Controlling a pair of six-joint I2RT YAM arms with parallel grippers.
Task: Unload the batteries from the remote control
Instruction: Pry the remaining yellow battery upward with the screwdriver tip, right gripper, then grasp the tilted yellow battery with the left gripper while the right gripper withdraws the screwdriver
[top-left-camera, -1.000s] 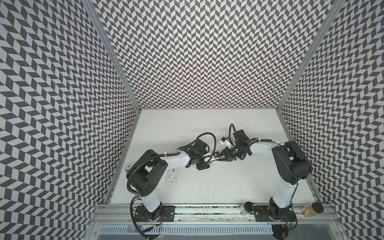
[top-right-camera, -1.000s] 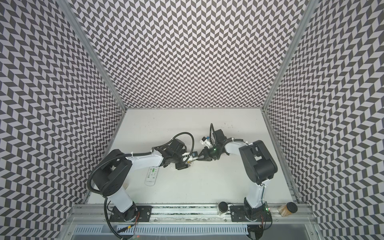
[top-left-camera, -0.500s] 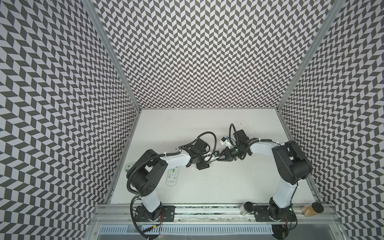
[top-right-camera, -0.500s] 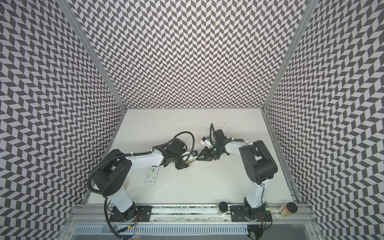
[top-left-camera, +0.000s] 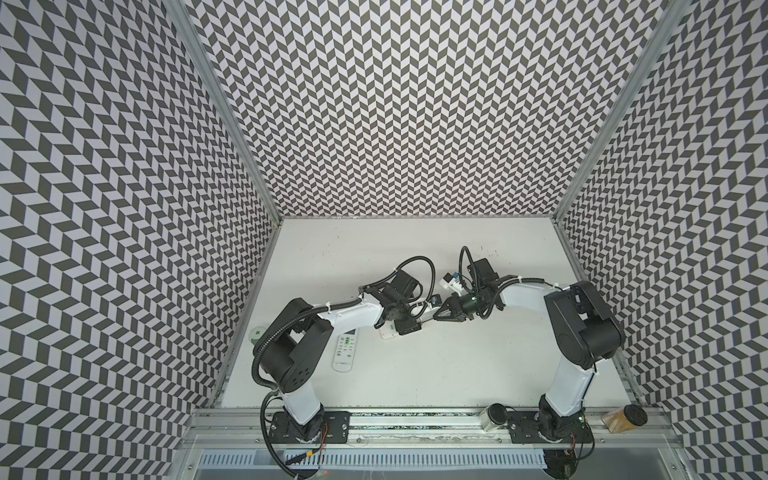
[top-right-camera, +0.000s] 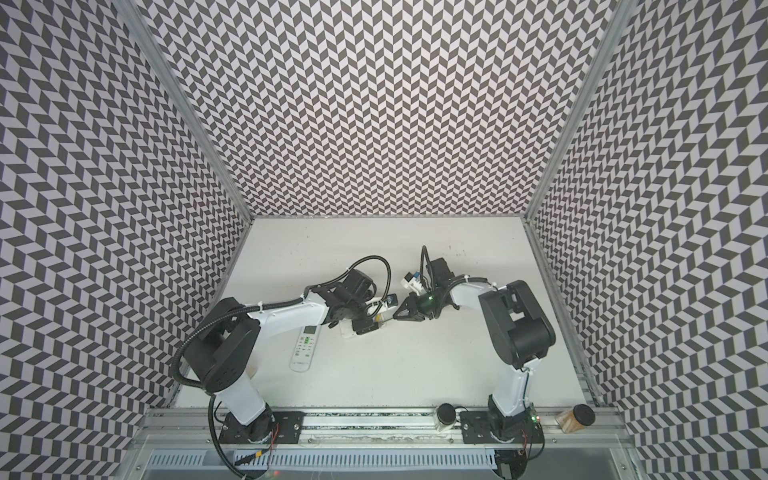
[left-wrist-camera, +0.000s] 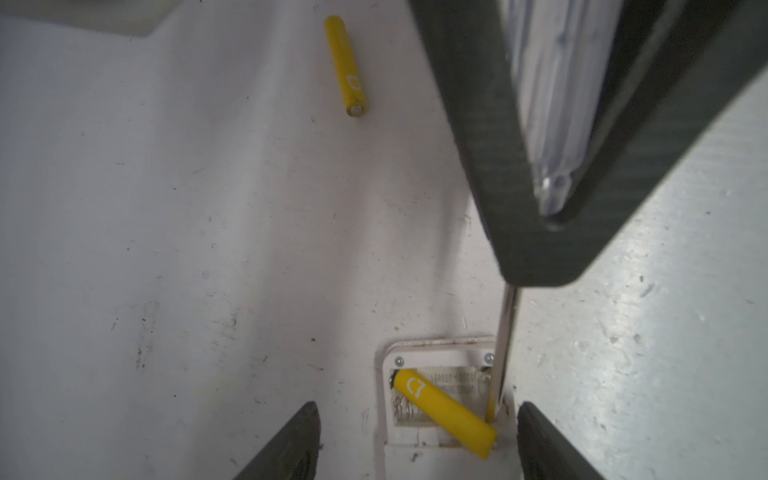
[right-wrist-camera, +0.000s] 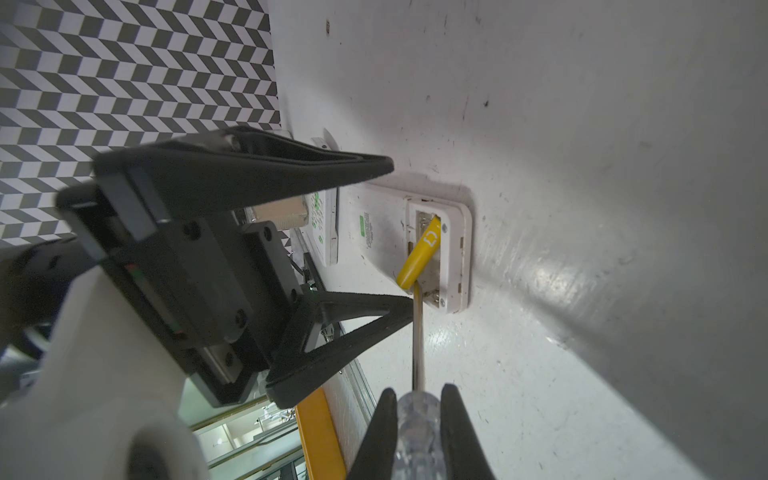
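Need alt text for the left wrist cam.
A yellow battery sits tilted in a white remote's open bay, with a screwdriver at its raised end. Another yellow battery lies loose on the table; the open left tool flanks the remote.

Left arm (top-right-camera: 286, 318), right arm (top-right-camera: 467, 291) meet over white remote (top-right-camera: 345, 331); buttoned remote (top-right-camera: 304, 348) nearby.

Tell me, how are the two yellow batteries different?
The loose battery lies flat on the table; the stuck battery tilts, one end raised out of the remote. Nothing touches the loose battery; the screwdriver meets the stuck battery's raised end. Both are yellow cylinders with a white mark.
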